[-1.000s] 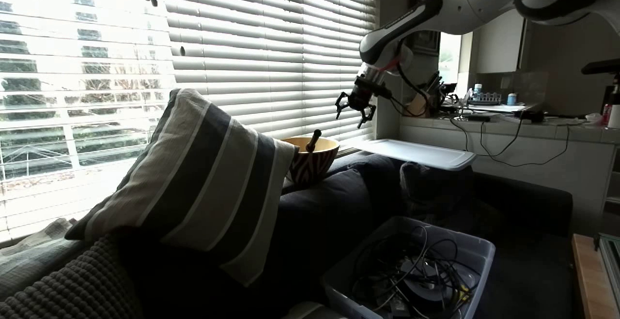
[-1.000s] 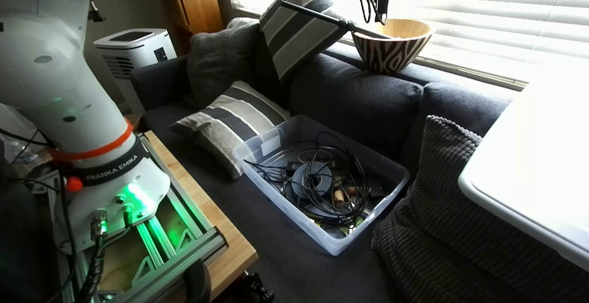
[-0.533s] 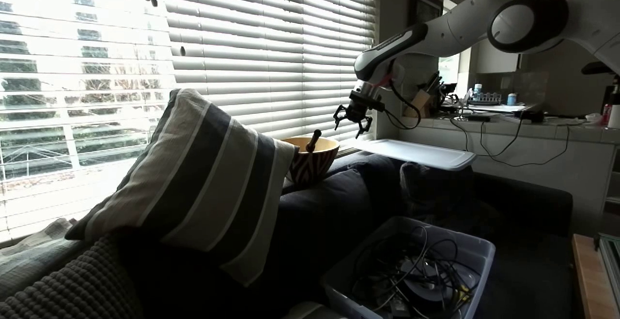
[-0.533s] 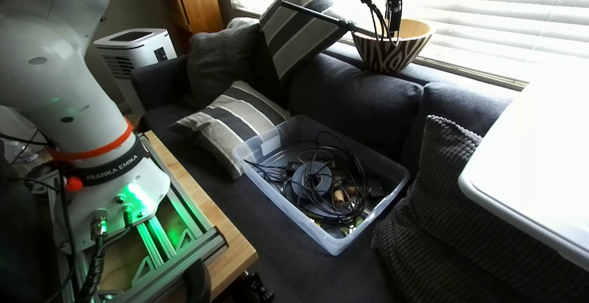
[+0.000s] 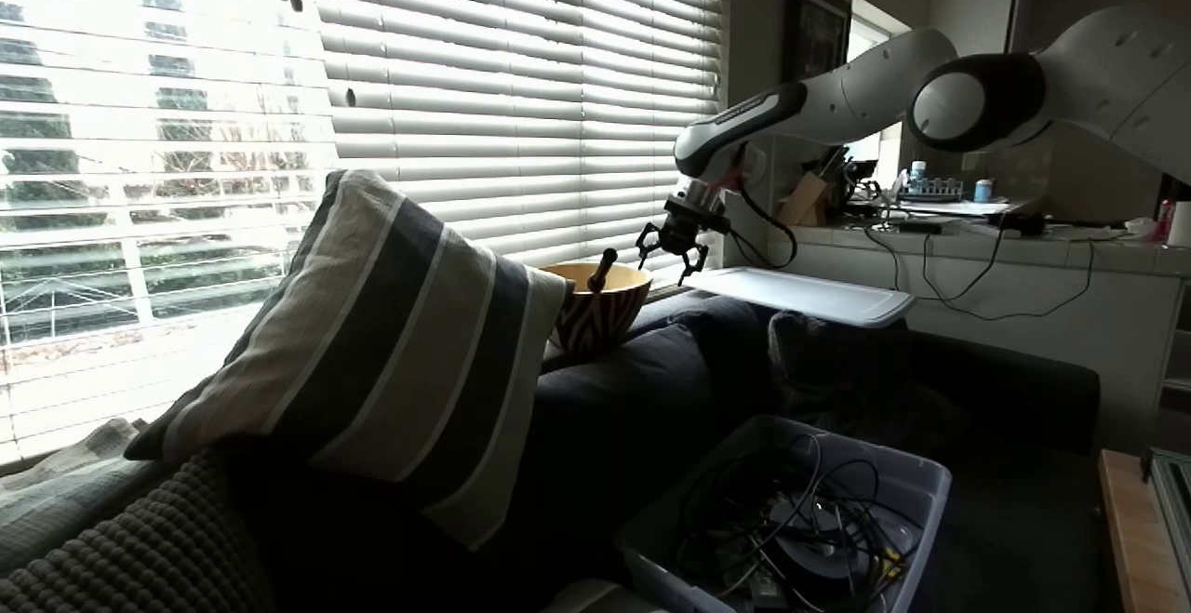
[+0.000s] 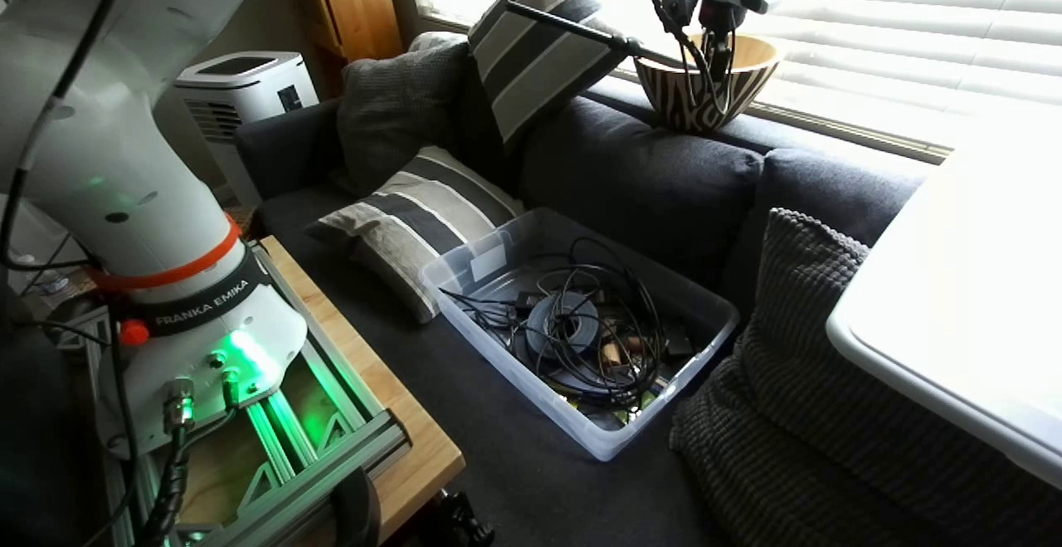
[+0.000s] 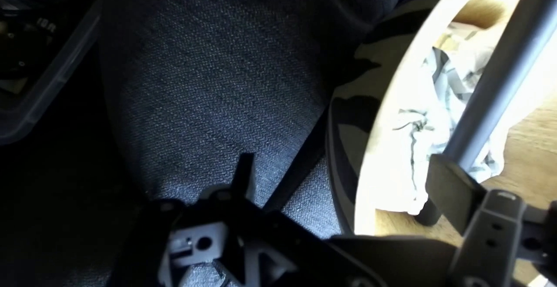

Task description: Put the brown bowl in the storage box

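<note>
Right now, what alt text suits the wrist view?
The open gripper frames the rim of the brown bowl, contact unclear. A slanting dark rod crosses crumpled pale material in the bowl; dark sofa fabric lies left of it, with a corner of the storage box beyond.

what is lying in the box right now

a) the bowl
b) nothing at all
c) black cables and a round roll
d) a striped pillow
c: both exterior views show black cables tangled over a round grey roll inside the box, while the bowl stands outside it.
</note>
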